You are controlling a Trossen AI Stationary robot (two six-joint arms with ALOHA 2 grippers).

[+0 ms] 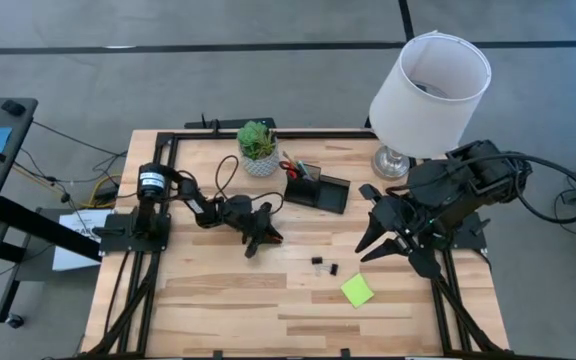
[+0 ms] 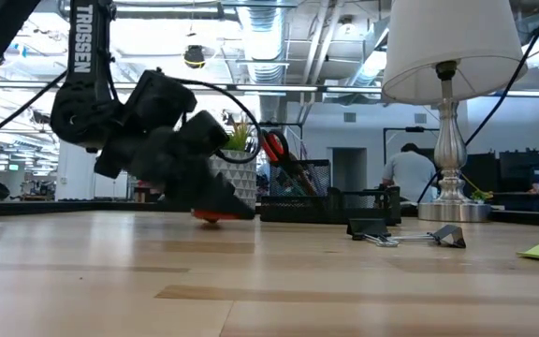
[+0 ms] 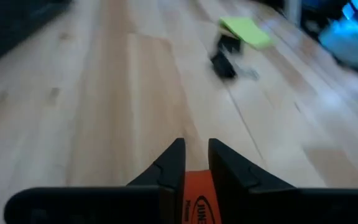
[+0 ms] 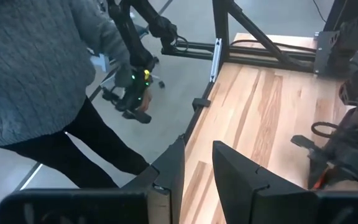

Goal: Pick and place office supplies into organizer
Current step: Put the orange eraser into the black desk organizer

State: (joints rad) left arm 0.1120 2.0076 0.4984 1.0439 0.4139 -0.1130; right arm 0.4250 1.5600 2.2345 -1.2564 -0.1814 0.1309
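Left fingers (image 3: 171,169) pinching the orange-red eraser (image 3: 198,198), eraser wedged between the two tips in the wrist view. Left gripper (image 1: 258,240) is low over the middle of the tabletop (image 1: 218,290), tips angled down; in the low view the eraser shows as an orange spot right at the wood under the tips, can't tell if it's touching.

Right fingers (image 4: 169,163) spread, nothing between them. Right gripper (image 1: 386,240) sits above the right side of the tabletop, beside the lamp (image 1: 423,95), well apart from the left one.

Two black clips (image 1: 324,266) lie on the wood between the grippers, just beside each other. Lime-green sticky-note pad (image 1: 357,290) flat on the tabletop, near the clips, on the near side.

Black organizer (image 1: 318,190) at the back centre, beside the white plant pot (image 1: 259,160). Red-handled scissors (image 1: 292,166) stand in its taller compartment, handles up; low tray part looks dark, contents not readable.

Right wrist view also shows a person in a grey sweater (image 4: 36,68) standing off the tabletop edge, holding a dark handheld device (image 4: 129,93).
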